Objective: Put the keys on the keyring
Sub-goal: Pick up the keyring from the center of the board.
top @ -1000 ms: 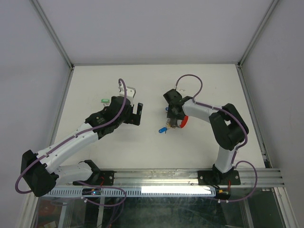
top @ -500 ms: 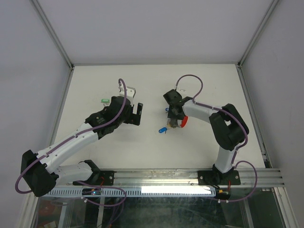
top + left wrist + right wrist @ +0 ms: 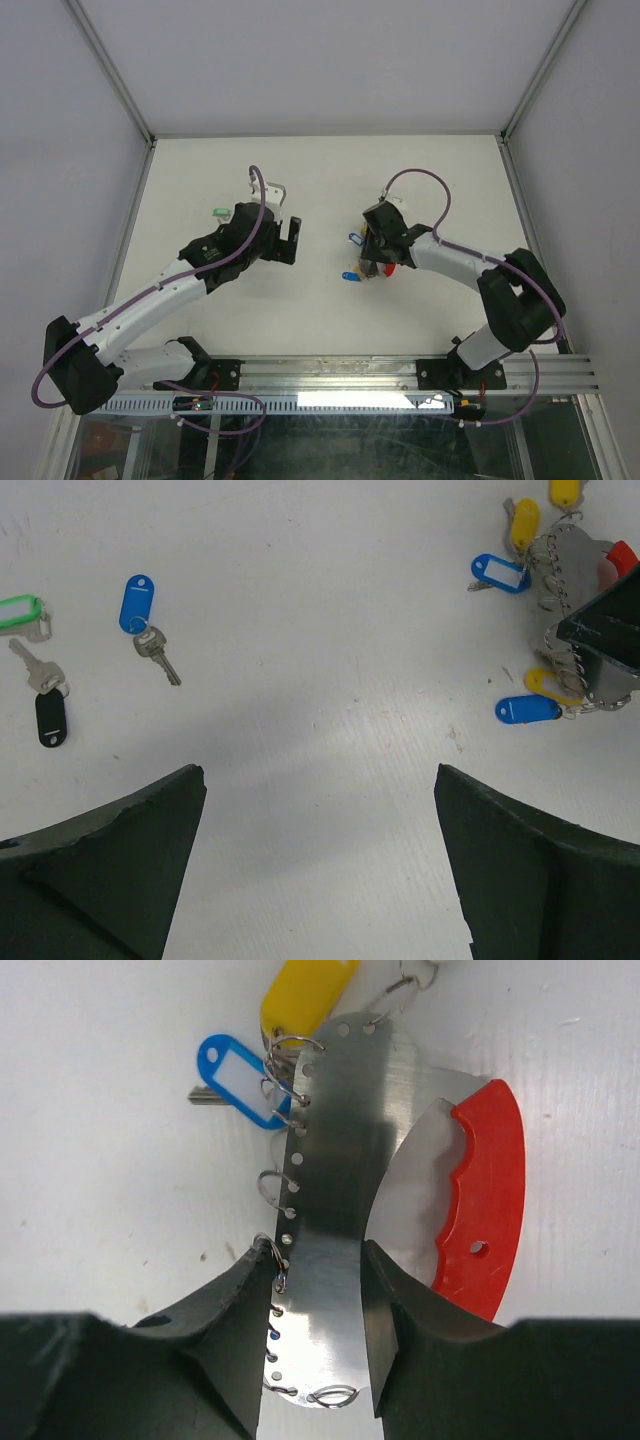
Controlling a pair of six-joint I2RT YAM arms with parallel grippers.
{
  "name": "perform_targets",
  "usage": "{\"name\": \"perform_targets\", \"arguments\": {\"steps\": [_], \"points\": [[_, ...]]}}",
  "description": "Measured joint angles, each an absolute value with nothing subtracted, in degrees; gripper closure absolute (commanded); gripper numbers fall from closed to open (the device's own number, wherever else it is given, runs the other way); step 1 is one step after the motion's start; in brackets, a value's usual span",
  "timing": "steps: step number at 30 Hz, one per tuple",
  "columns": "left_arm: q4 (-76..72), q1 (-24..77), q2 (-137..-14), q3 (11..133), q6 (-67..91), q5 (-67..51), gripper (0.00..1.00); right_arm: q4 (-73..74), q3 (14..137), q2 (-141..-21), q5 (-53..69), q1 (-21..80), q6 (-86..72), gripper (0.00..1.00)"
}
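Right gripper (image 3: 315, 1255) clamps red-handled silvery perforated keyring (image 3: 335, 1110), a few tagged keys (image 3: 305, 995) already threaded; blue-, green-, black-tagged loose keys (image 3: 140, 602) lie unthreaded at ten o'clock of wide-open, empty left gripper (image 3: 318, 780).

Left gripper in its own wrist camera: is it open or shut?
Open: the left gripper has its fingers far apart, only table between them.

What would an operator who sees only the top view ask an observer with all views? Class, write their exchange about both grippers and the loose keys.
Operator: What is the right gripper on?
Observer: Its fingers flank the holed metal plate of the keyring, red arc alongside.
Operator: Keys near the left gripper?
Observer: A blue key and a black key lie loose, apart from the keyring.
Operator: Left gripper?
Observer: Open, nothing between its fingers.
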State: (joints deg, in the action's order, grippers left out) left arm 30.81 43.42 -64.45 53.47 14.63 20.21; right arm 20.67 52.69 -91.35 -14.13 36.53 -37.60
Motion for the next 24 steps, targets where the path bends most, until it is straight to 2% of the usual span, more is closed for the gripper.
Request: {"name": "perform_targets", "arguments": {"steps": [16, 24], "points": [[28.3, 43.4, -56.1, 53.0, 17.3, 14.0, 0.01, 4.9, 39.7, -67.4, -2.5, 36.5, -34.6, 0.77], [26.9, 43.4, -53.8, 53.0, 17.4, 8.0, 0.01, -3.3, 33.4, -55.2, -0.1, 36.5, -39.1, 0.79]]}}
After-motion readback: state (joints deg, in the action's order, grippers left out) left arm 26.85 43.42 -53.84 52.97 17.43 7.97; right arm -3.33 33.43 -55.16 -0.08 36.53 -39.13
